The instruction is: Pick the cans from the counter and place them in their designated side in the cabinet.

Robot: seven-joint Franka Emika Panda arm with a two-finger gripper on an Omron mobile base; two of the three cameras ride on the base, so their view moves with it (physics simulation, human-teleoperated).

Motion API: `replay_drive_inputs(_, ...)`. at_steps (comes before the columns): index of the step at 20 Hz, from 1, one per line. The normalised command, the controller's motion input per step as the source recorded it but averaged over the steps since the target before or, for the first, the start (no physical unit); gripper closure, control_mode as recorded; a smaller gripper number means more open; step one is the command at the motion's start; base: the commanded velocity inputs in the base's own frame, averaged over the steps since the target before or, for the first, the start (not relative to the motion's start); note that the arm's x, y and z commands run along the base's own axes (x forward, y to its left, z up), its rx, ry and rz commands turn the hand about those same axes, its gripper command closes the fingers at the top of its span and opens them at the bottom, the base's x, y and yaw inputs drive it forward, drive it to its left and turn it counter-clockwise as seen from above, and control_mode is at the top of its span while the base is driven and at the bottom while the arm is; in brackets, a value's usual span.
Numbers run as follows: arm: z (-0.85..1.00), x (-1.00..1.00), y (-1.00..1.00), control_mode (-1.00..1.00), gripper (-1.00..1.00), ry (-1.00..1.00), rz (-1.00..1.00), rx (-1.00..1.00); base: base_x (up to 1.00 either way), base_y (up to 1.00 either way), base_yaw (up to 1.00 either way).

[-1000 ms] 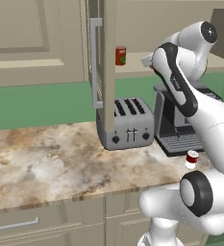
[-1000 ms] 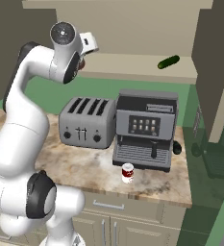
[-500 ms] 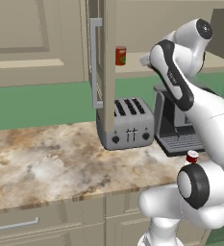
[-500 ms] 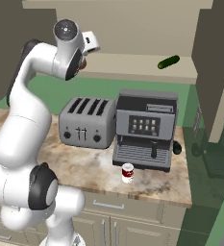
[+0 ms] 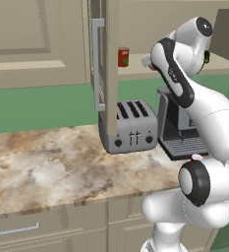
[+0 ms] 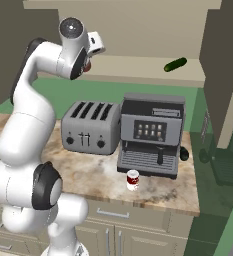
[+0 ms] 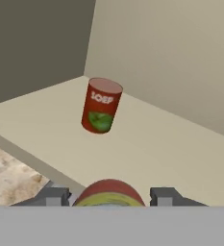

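A white robot arm works in a rendered kitchen, moving cans from a marbled stone desk (image 5: pixel 47 167) into an open wall cabinet (image 5: pixel 108 59).

Progress looks to be about midway. One small can (image 7: pixel 108 193), with a red top and a yellow band below, sits clamped between the two dark fingertips of the gripper (image 7: pixel 108 197), seen from the hand camera at the front edge of the pale cabinet shelf (image 7: pixel 161 149). It is not yet set down. A second can (image 6: pixel 133 180), dark red above and white below, stands on the desk just in front of the espresso machine (image 6: pixel 150 135), waiting to be fetched.

Deeper on the shelf, toward its left corner, stands a taller red soup can with a green patch (image 7: pixel 101 105), upright and apart from the held can. A small dark green object (image 6: pixel 175 64) lies toward the shelf's right end.

The arm rises from its base, bends sharply at the elbow, and reaches up to shelf height above the silver four-slot toaster (image 5: pixel 128 127), hand aimed into the cabinet.
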Motion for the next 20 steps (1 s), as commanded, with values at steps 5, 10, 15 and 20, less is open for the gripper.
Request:
replay_drive_inputs(5, -0.05, 0.19, 0.04, -1.00, 1.00, 0.00, 0.03, 0.00, 0.00, 0.00, 0.00)
replay_drive_inputs(10, -0.04, 0.21, 0.04, -1.00, 1.00, 0.00, 0.03, 0.00, 0.00, 0.00, 0.00)
replay_drive_inputs(15, -0.04, 0.21, 0.00, -1.00, 1.00, 0.00, 0.03, 0.00, 0.00, 0.00, 0.00)
replay_drive_inputs(20, -0.04, 0.19, 0.00, -1.00, 1.00, 0.01, 0.03, 0.00, 0.00, 0.00, 0.00)
